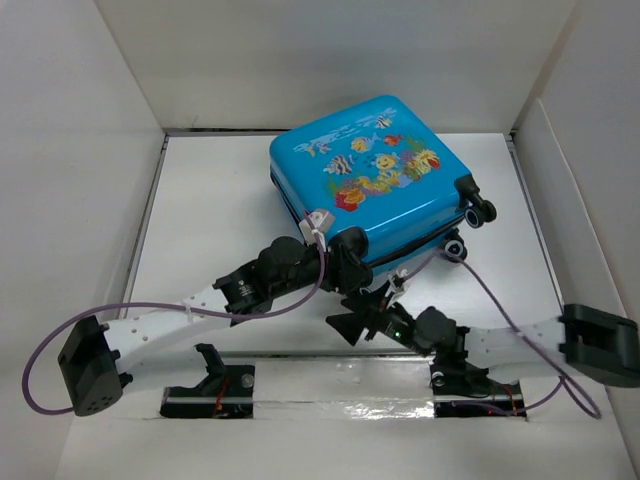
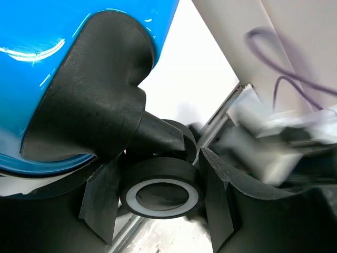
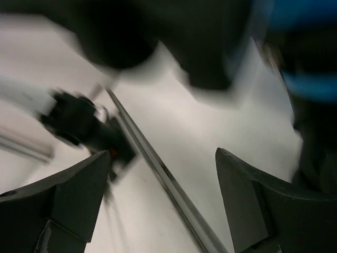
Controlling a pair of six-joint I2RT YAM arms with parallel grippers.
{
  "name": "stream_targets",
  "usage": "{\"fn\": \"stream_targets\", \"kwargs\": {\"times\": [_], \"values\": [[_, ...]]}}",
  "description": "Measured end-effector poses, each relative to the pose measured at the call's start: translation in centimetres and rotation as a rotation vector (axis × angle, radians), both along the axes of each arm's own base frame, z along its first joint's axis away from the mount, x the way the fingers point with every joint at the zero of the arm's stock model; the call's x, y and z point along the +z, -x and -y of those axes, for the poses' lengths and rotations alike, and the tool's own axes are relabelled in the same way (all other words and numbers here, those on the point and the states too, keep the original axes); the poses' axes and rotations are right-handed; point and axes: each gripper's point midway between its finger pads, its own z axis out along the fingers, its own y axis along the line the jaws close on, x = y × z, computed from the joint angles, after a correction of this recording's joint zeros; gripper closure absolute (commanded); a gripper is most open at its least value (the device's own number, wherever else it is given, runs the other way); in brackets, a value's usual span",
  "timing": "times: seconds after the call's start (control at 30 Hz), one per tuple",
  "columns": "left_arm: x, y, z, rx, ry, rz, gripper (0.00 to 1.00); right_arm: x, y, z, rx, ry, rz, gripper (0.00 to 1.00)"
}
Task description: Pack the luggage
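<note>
The small bright-blue hard-shell suitcase [image 1: 375,170] with a cartoon fish and coral print lies flat on the white table [image 1: 215,190], printed shell up. It sits toward the far edge, right of the middle, with its far corner close to that edge. Both halves appear closed, so packing looks finished or nearly so.

The wheeled end faces the near right, and two small black wheels [image 1: 484,211] show at its right-hand corner. At the near corner, the left gripper [image 1: 335,250] has its fingers pressed on either side of another black wheel with a pale hub [image 2: 160,195]. That hold probably serves to steady or turn the case, since a wheel is a firm knob on an otherwise smooth shell.

The right gripper [image 1: 345,322] hangs just below that same corner, toward the table's near edge. Its fingers [image 3: 79,184] are spread wide with only bare table between them, and its wrist view is blurred.

No brand or lettering is readable. The pale marks in the print near the suitcase's far edge are too small to make out.
</note>
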Motion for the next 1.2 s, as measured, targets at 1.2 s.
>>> {"fn": "stream_targets", "kwargs": {"times": [1.2], "values": [[0.0,-0.5,0.0,0.02,0.037,-0.017,1.0,9.6,-1.9,3.5,-0.205,0.169,0.008,0.02]]}}
